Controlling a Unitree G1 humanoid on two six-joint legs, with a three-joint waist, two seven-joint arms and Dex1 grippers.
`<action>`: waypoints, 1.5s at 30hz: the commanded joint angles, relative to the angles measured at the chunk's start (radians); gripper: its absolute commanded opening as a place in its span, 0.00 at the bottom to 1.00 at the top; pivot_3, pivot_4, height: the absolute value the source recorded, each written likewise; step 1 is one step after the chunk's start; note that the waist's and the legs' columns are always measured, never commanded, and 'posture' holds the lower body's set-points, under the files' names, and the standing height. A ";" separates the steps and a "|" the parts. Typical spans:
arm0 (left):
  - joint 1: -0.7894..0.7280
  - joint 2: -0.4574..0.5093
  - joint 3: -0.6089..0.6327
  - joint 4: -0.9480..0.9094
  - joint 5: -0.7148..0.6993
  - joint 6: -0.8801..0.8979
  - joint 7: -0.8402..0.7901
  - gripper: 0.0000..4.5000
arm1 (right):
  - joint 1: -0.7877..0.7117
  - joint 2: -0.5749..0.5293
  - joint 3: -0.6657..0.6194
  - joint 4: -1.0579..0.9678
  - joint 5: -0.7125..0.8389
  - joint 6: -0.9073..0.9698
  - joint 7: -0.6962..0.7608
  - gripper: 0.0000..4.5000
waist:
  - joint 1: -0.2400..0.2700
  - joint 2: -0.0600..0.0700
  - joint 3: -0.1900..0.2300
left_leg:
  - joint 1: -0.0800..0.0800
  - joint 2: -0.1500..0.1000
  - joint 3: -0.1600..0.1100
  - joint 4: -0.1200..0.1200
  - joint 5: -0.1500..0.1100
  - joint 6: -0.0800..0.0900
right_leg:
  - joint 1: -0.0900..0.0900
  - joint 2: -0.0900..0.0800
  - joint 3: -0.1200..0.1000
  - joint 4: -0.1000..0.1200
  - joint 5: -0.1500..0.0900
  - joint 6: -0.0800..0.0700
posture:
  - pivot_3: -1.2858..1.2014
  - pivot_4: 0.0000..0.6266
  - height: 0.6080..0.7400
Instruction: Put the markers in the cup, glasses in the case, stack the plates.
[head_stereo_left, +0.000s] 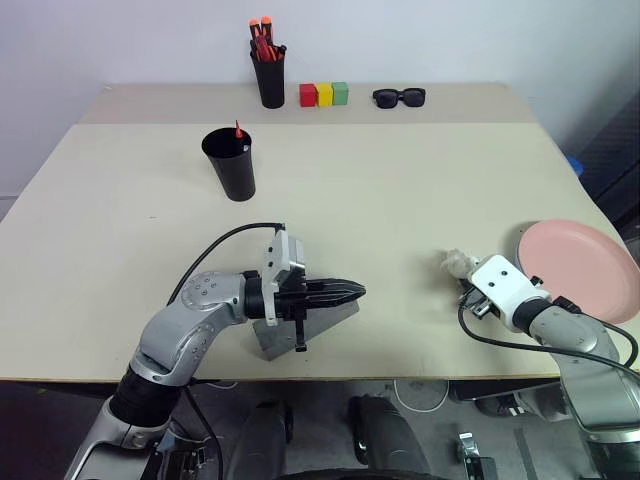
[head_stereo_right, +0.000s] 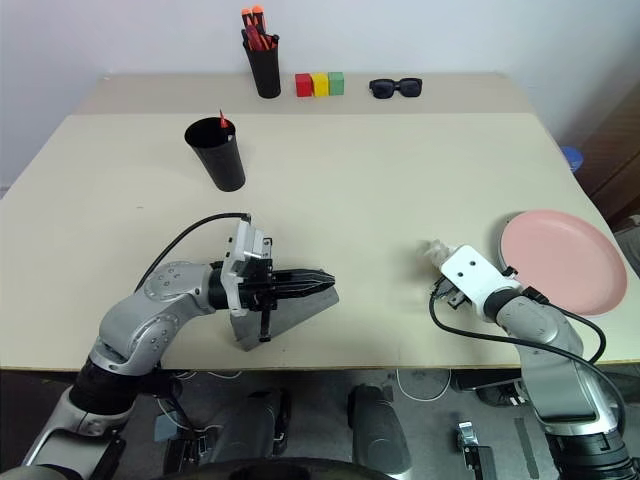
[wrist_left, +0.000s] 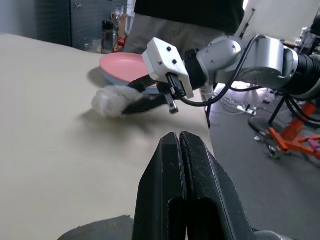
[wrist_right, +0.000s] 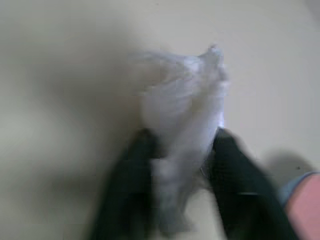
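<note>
The grey case (head_stereo_left: 318, 330) lies near the table's front edge, and my left gripper (head_stereo_left: 352, 292) hovers just over it, shut and empty. My right gripper (wrist_right: 182, 150) is shut on a white crumpled wad (head_stereo_left: 455, 264) that rests on the table just left of the plates. The pink plate (head_stereo_left: 582, 268) sits on top of the light blue one (wrist_left: 116, 80) at the right edge. The black cup (head_stereo_left: 230, 165) stands at the middle left with a red marker tip (head_stereo_left: 239, 130) sticking out. The glasses are at the back of the table.
Along the back of the table stand a black pen holder (head_stereo_left: 268, 78) with orange-capped pens, red, yellow and green blocks (head_stereo_left: 324, 94), and black sunglasses (head_stereo_left: 399, 97). A person (wrist_left: 190, 15) stands beyond the table's right side in the left wrist view.
</note>
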 joint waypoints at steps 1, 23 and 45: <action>-0.021 -0.019 -0.010 -0.024 -0.023 0.007 -0.008 0.00 | -0.008 -0.009 -0.039 -0.044 -0.046 -0.021 -0.053 0.01 | 0.000 0.000 0.000 | 0.000 0.000 0.000 0.000 0.000 0.000 | 0.000 0.000 0.000 0.000 0.000 0.000 | 0.52 0.24 1.00; -0.067 -0.117 0.019 0.140 0.105 -0.130 0.046 0.00 | 0.087 -0.051 -0.198 -0.059 -0.172 0.065 -0.093 0.91 | -0.001 0.001 0.000 | 0.000 0.000 0.000 -0.001 -0.001 0.001 | 0.001 0.000 0.000 -0.003 -0.001 0.001 | 0.52 0.24 1.00; 0.223 0.076 0.477 0.064 0.187 -0.213 0.370 0.00 | -0.388 0.204 -0.069 0.241 0.294 -0.115 0.046 0.91 | -0.004 0.001 0.000 | -0.001 0.001 -0.001 -0.002 -0.001 0.002 | 0.001 -0.001 -0.001 -0.004 0.001 -0.001 | 0.52 0.24 1.00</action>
